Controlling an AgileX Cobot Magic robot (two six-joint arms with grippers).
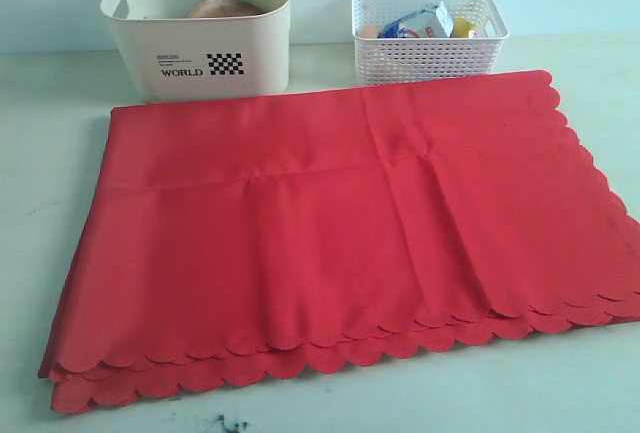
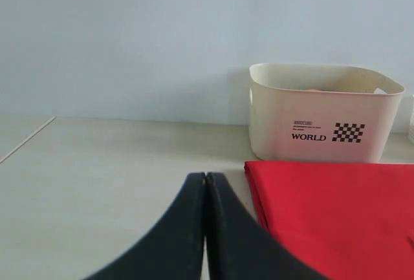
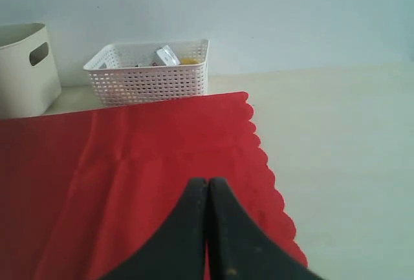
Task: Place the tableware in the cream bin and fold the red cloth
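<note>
Cloth [image 1: 320,243] lies folded double on table [image 1: 560,383]; cream bin [image 1: 200,53] with plate [image 1: 222,7] far left. My left gripper [image 2: 205,178] and right gripper [image 3: 207,182] both clenched, empty.

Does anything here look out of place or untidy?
The red cloth is folded unevenly: at its near edge the two scalloped layers do not line up. A dark smudge marks the table there.

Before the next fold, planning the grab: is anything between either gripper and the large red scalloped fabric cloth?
Nothing visible. The red cloth lies bare; the cream plastic bin and white lattice basket stand behind it. Left gripper beside it, right gripper above it.
</note>
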